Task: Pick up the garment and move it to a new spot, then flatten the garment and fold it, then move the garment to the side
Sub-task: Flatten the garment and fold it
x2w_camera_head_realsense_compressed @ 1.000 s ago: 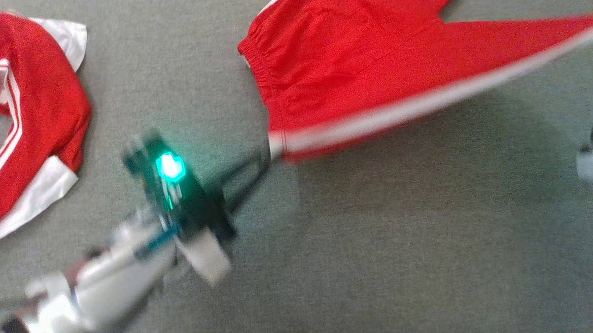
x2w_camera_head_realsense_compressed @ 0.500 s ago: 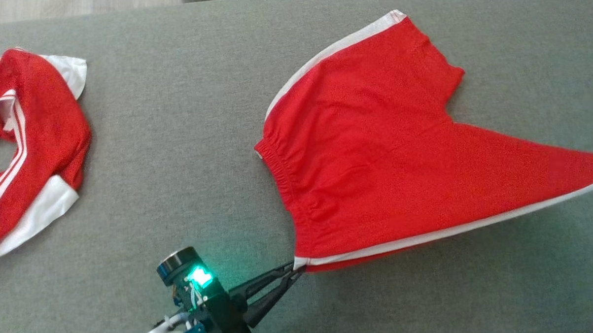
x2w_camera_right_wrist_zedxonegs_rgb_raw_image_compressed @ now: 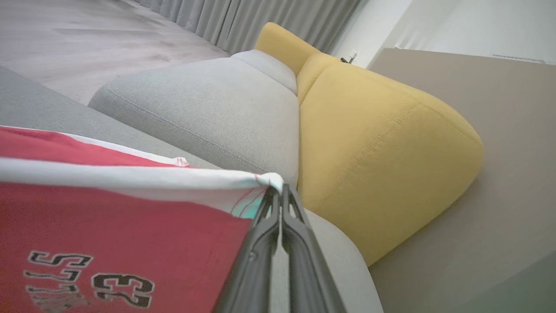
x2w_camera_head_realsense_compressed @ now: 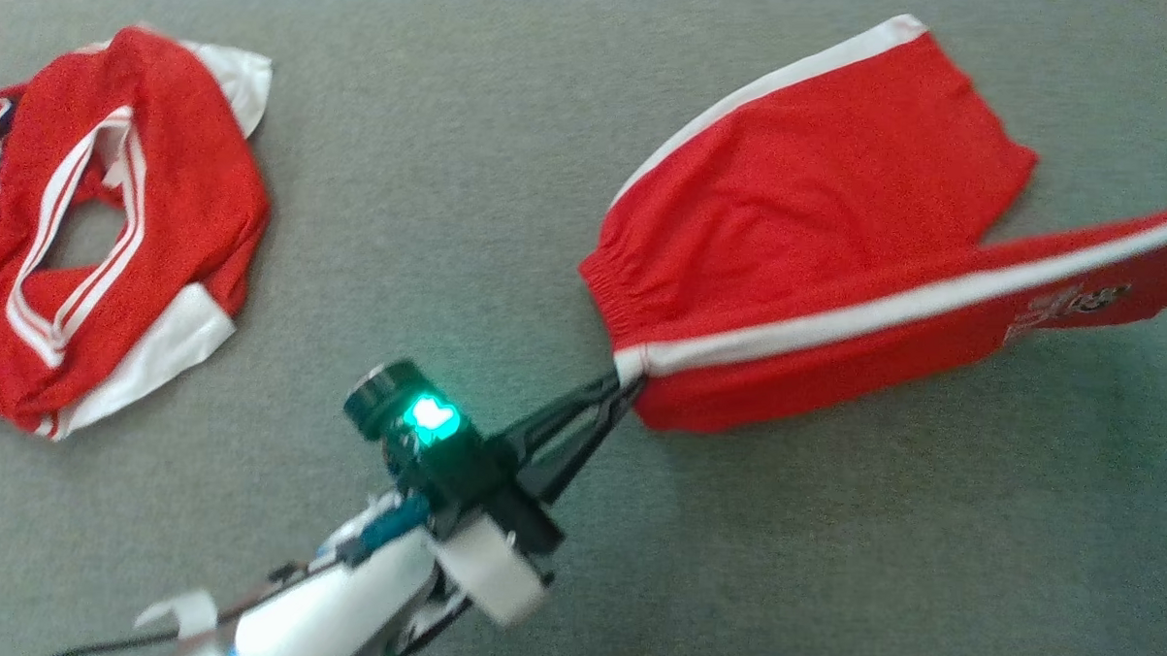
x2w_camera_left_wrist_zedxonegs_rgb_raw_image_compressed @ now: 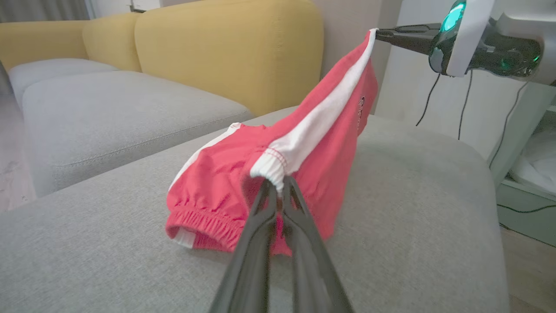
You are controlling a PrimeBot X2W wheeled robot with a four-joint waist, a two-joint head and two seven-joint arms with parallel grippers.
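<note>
At nine o'clock in the head view a crumpled red jersey with white stripes and sleeves (x2w_camera_head_realsense_compressed: 199, 208) lies on the grey fabric ottoman (x2w_camera_head_realsense_compressed: 454, 149), untouched by either arm. It sits differently in the picture than half a second ago, but that is the camera turning. Near centre, the left end effector (x2w_camera_head_realsense_compressed: 623, 383) has its dark fingers pressed together on the white waistband corner of the red shorts with white side stripes (x2w_camera_head_realsense_compressed: 821, 191), which lie toward two o'clock. Here is the real change: half a second ago the near leg was stretched broad toward three o'clock. Now its striped edge (x2w_camera_head_realsense_compressed: 885, 309) hangs taut in the air, swung toward twelve o'clock over the far leg still resting on the ottoman, and a printed patch (x2w_camera_head_realsense_compressed: 1070, 304) has turned into sight. At two o'clock, seen from the left wrist, the right end effector (x2w_camera_left_wrist_zedxonegs_rgb_raw_image_compressed: 378, 34) pinches the hem corner, raised high. The lengthwise fold seems under way, not yet laid down.
</note>
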